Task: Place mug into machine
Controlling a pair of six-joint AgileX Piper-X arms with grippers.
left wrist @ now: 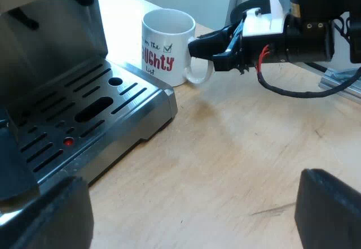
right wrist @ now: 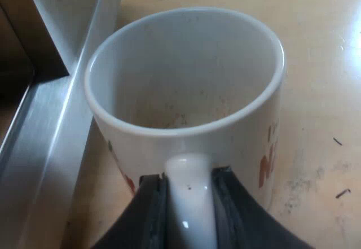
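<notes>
White mug (left wrist: 166,46) with red lettering stands upright on the wooden table (left wrist: 242,147), just beside the drip tray (left wrist: 84,108) of the espresso machine (left wrist: 51,29); my right gripper (right wrist: 189,198) has its two black fingers pressed against either side of the mug's handle (right wrist: 189,175). My left gripper (left wrist: 189,206) hangs over the table near the tray; its fingers are spread wide with nothing between them.

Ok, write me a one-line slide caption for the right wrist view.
Right gripper shut on the handle of the white mug, beside the espresso machine on the wooden table.
</notes>
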